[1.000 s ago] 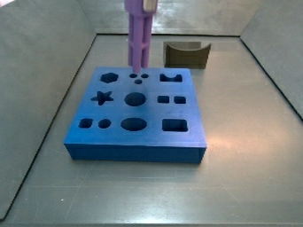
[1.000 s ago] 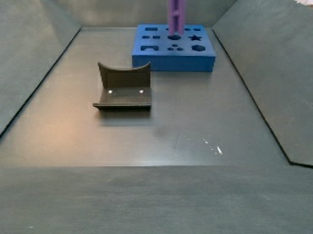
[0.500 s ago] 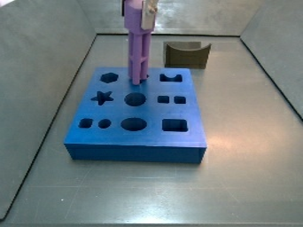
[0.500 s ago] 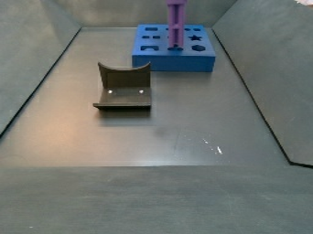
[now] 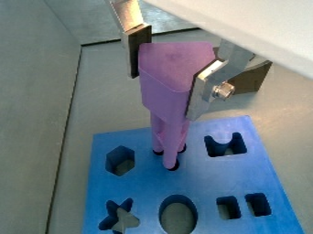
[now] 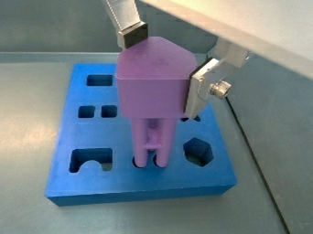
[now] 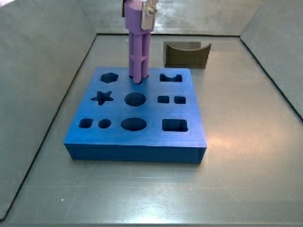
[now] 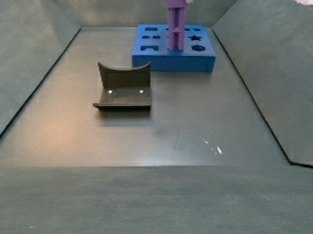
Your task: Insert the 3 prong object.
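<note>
The gripper (image 5: 171,64) hangs right over the blue block (image 7: 136,133), jaws pinching the top of the 3 prong object (image 5: 167,101), one silver finger (image 5: 132,41) on each side of it. The purple piece stands upright, and in both wrist views its lower end sits at the three small round holes in the block's top face; in a wrist view (image 6: 149,110) the rods look to have entered them, though how deep I cannot tell. In a side view the 3 prong object (image 7: 137,53) meets the block in the row nearest the far wall, between the hexagonal hole (image 7: 108,76) and the notched cut-out (image 7: 173,78).

Now the risks. The rods are slim and long, so any small tilt of the wrist could bind one prong against a hole wall while the others slide, and pushing down then would likely flex the plastic or jam it. If the piece is rotated slightly about its own axis, the outer prongs may ride on the hole edges rather than drop. The grip is high on the piece, far from the tips, so a side load could pivot it between the pads. Letting go before it is seated could leave it leaning. The brown curved block (image 8: 123,87) lies well apart on the floor, no threat here
</note>
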Tool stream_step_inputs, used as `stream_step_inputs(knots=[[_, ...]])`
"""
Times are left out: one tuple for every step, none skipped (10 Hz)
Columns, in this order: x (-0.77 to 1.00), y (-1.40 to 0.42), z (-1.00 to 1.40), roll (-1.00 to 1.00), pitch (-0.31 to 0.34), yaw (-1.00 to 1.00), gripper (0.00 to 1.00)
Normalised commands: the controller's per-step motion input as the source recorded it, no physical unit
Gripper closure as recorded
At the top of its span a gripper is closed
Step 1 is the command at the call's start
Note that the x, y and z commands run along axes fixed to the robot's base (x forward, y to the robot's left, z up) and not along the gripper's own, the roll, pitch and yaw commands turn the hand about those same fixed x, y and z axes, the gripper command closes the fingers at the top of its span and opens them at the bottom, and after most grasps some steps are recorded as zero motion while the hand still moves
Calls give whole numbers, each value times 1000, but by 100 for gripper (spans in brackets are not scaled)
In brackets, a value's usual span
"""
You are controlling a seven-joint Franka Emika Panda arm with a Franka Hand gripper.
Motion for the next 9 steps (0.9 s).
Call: stream_step_inputs(knots=[[0,0,-597,-119,-123,0,100],[0,-6,-643,-164,-177,0,100],[-6,-43,-589,-194,-171,0,100],[-63,-34,-543,-211,-167,3,100],[-94,0,-511,-230,-167,9,100],[-137,-11,-460,-176,-164,60,100],[-214,0,-409,-127,-177,100,100],[-309,0,-374,-97,-217,114,100],[-486,0,-349,-73,-291,194,100]])
